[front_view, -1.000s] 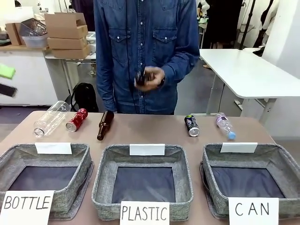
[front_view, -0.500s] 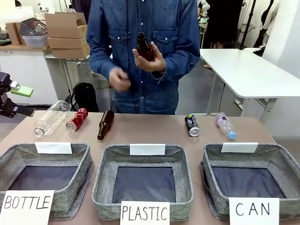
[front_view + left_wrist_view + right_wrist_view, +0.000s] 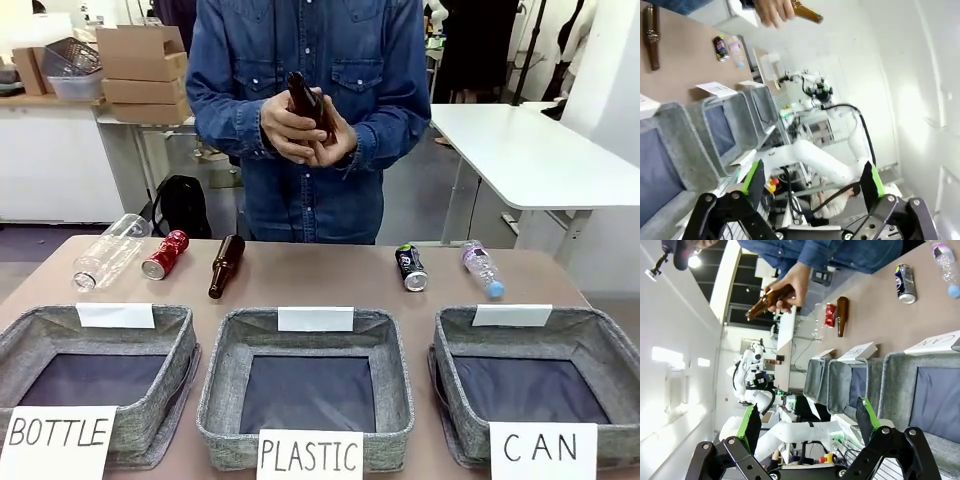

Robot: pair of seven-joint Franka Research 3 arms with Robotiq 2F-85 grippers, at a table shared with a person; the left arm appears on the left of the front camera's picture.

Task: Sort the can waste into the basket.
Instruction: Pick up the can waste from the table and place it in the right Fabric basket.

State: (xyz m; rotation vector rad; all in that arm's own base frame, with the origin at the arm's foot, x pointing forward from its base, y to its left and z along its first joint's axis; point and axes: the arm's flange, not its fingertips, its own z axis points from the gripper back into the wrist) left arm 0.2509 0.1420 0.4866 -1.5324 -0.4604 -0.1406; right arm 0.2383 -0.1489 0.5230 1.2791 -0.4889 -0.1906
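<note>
The right gripper (image 3: 807, 417) is standing spread at the bottom edge, well apart from the dark can (image 3: 905, 284) at upper right and the red can (image 3: 830, 315) at upper middle. The left gripper (image 3: 812, 177) is gaping too. Both cans are lying where they lay half a second ago, while the person's hands (image 3: 290, 128) are now clasping a brown bottle (image 3: 303, 98) together. The basket (image 3: 600, 350), at lower right, is showing a sign (image 3: 542, 447) reading "CAN"; the neighbouring signs are reading "PLASTIC" and "BOTTLE".

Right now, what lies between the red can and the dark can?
In the front view, one brown bottle lies near the red can; from it to the dark can the table is bare.
</note>
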